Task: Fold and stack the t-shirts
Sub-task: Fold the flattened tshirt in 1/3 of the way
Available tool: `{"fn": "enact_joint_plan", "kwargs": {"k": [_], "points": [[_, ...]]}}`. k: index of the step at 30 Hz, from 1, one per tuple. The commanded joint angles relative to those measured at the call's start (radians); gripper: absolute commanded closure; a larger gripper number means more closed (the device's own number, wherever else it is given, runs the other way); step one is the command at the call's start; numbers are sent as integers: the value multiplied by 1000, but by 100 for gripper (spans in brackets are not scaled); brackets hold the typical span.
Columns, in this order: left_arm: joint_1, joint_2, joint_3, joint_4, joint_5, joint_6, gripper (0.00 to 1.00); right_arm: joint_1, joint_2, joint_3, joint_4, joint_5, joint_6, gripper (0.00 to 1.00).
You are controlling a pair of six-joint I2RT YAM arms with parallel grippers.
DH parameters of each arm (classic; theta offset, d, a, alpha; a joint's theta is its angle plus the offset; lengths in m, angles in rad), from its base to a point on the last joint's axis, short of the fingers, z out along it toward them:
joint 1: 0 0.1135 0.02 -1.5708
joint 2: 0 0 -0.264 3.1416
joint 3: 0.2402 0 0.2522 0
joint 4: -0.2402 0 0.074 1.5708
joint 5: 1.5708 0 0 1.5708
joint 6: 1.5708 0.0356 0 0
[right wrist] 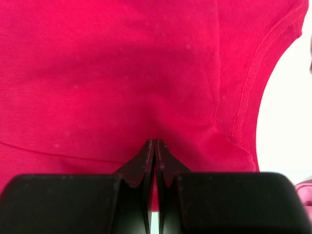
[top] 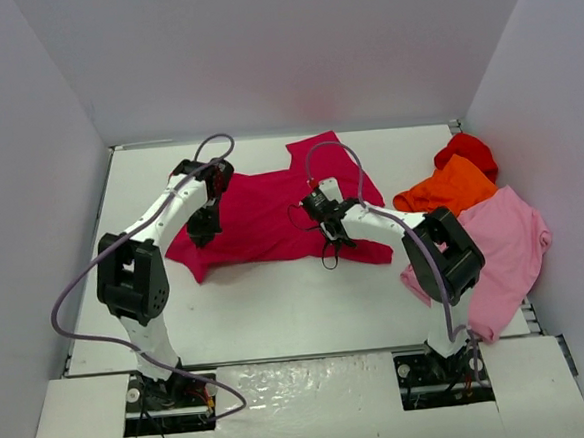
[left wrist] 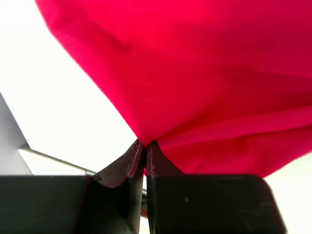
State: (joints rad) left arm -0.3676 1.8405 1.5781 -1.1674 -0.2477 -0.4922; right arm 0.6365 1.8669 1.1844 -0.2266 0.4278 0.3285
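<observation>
Top external view: the crimson-magenta t-shirt (top: pixel 272 215) lies spread across the far middle of the white surface (top: pixel 278 300), one sleeve reaching toward the back wall. The left arm (top: pixel 162 223) reaches to the shirt's left edge and the right arm (top: pixel 373 223) to its near right part; both sets of jaws sit on the cloth, though whether they are pressed together is hard to tell from up here. At the right side lie three more shirts: the light pink t-shirt (top: pixel 505 249), partly under the right arm and hanging off the surface's near right edge, the orange t-shirt (top: pixel 450 188) just behind it, and the red t-shirt (top: pixel 468 150) farthest back, touching the orange one.

Left wrist view: the left jaws are pressed together, pinching a point of the crimson-magenta t-shirt (left wrist: pixel 219 73); the cloth fans out from that pinch above the pale surface (left wrist: pixel 58 97).

Right wrist view: the right jaws are pressed together on a small pucker of the crimson-magenta t-shirt (right wrist: pixel 122 73), near a stitched seam; the surface (right wrist: pixel 287 112) shows at right.
</observation>
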Motion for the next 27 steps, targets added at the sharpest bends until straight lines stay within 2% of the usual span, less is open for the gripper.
{"fn": "enact_joint_plan", "kwargs": {"k": [1,7,14,18,23,24,25,26,27], "points": [[0,129,252,-175,-81,35,100,-26,-80,-53,96,-16,29,100],[6,370,510,-313,-113,72,100,-22,-81,-127,156,-47,20,100],[25,638,884,-435,-107,133,100,-15,-71,-151,196,-84,24,100],[51,721,962,-438,-91,154,100,-8,-62,-166,210,-96,35,100],[76,702,978,-419,-125,140,98,2,-47,-173,217,-99,42,100],[76,691,976,-410,-133,139,90,2,-45,-173,216,-99,43,100],[76,675,966,-402,-139,136,76,4,-43,-173,217,-101,45,100],[76,647,935,-380,-145,126,57,6,-39,-170,217,-104,45,100],[76,613,904,-354,-151,113,45,9,-37,-167,224,-106,46,100]]}}
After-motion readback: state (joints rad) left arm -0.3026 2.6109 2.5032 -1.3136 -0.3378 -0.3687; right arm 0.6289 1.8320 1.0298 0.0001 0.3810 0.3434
